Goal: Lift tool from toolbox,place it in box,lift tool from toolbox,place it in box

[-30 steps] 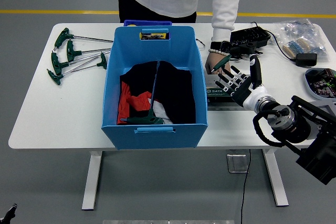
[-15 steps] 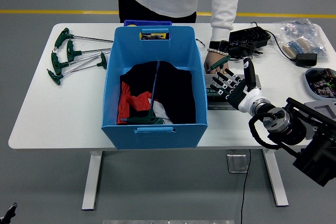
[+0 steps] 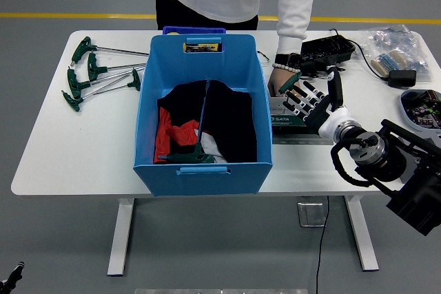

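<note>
A grey and green toolbox point(image 3: 284, 124) lies on the table just right of the blue box point(image 3: 203, 169). My right hand point(image 3: 308, 99) hovers over the toolbox, open, with its fingers point(image 3: 298, 103) spread and nothing in them. A person's hand point(image 3: 278, 85) at the toolbox's far edge holds a green-handled tool point(image 3: 291, 82) close to my fingertips. Inside the blue box a green T-handle tool point(image 3: 190, 158) lies on black and red cloth. My left arm is out of view except for its tip at the bottom left.
Several green T-handle wrenches point(image 3: 89, 74) lie at the table's far left. A black case point(image 3: 327, 49), a plastic bag point(image 3: 393, 45), a small black block point(image 3: 402, 77) and a parts tray point(image 3: 420, 105) sit at the right. The person stands at the far side.
My right hand first slid left over the toolbox, then moved back right and farther from me, closer to the person's hand. The person's hand and the tool barely moved.
</note>
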You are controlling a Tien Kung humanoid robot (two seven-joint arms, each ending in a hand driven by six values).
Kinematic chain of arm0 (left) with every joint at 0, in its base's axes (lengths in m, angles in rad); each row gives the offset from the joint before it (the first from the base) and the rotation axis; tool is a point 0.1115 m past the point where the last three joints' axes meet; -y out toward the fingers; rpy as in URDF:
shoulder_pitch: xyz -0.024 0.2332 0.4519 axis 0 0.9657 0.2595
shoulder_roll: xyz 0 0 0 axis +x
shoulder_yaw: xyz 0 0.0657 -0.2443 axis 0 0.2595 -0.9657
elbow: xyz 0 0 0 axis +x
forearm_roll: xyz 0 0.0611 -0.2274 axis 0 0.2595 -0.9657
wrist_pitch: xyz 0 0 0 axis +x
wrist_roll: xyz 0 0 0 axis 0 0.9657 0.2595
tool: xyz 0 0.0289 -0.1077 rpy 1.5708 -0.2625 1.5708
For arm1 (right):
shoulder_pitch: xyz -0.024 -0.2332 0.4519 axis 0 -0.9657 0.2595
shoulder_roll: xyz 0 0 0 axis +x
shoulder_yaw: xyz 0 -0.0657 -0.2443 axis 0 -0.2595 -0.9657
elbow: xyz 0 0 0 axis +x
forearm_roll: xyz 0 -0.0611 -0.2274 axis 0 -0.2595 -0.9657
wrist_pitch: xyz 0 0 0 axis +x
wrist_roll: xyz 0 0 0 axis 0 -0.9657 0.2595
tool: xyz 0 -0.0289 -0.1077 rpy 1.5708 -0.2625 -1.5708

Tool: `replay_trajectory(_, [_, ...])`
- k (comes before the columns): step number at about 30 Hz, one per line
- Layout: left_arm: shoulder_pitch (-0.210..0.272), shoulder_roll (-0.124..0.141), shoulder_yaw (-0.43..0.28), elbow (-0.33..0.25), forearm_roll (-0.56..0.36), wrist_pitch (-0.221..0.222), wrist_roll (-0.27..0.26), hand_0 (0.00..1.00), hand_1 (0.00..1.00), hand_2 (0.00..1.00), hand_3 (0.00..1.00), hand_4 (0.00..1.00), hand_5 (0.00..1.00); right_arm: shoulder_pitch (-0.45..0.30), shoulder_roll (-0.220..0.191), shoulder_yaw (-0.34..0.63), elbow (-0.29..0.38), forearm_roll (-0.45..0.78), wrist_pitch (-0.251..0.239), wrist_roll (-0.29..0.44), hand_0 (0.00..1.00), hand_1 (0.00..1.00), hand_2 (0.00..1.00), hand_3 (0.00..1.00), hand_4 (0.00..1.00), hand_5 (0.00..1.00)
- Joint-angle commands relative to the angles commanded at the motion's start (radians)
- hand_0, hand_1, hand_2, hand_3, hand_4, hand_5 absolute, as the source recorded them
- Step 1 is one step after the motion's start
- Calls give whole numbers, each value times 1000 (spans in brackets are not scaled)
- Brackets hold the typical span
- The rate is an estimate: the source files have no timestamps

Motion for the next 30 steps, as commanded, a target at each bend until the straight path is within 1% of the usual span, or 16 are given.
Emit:
replay_trajectory(11, [1,-2,-5,0,4,0,0,897,912,914,758,706,791,-6,14,-19,5,2,1,-2,617,615,777,917,998,901])
replay_trajectory(24, [4,0,-6,0,4,0,-1,897,911,915,757,705,792,-15,-21,-19,-2,-1,-3,-2,617,615,777,917,998,900])
replay_trajectory(30, [7,0,-11,0,10,1,1,897,911,915,757,704,792,-27,-29,-17,20,-6,-4,-5,617,615,777,917,998,899])
